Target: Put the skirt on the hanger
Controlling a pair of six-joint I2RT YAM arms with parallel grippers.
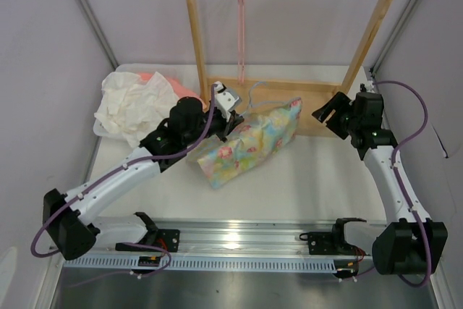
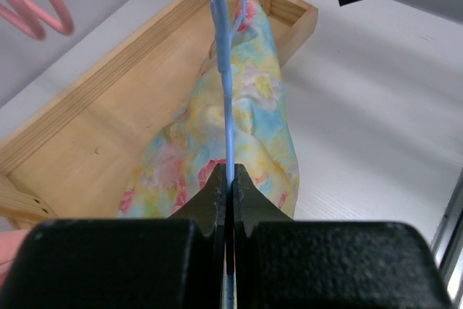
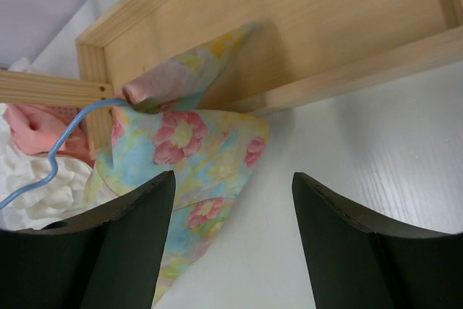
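The flowered yellow and blue skirt (image 1: pixel 249 142) hangs from the light blue hanger in front of the wooden frame, its far corner above the frame's base. It also shows in the left wrist view (image 2: pixel 231 142) and the right wrist view (image 3: pixel 195 164). My left gripper (image 1: pixel 233 122) is shut on the thin light blue hanger (image 2: pixel 226 85), whose wire runs over the skirt; its hook (image 1: pixel 255 93) pokes out behind the skirt and shows in the right wrist view (image 3: pixel 54 157). My right gripper (image 1: pixel 331 117) is open and empty, just right of the skirt's far corner.
A wooden frame (image 1: pixel 289 34) stands at the back with a pink hanger (image 1: pixel 241 5) on its top bar. A white cloth (image 1: pixel 130 106) and a salmon-pink garment (image 1: pixel 170 86) lie at the back left. A metal rail (image 1: pixel 239 240) runs along the near edge.
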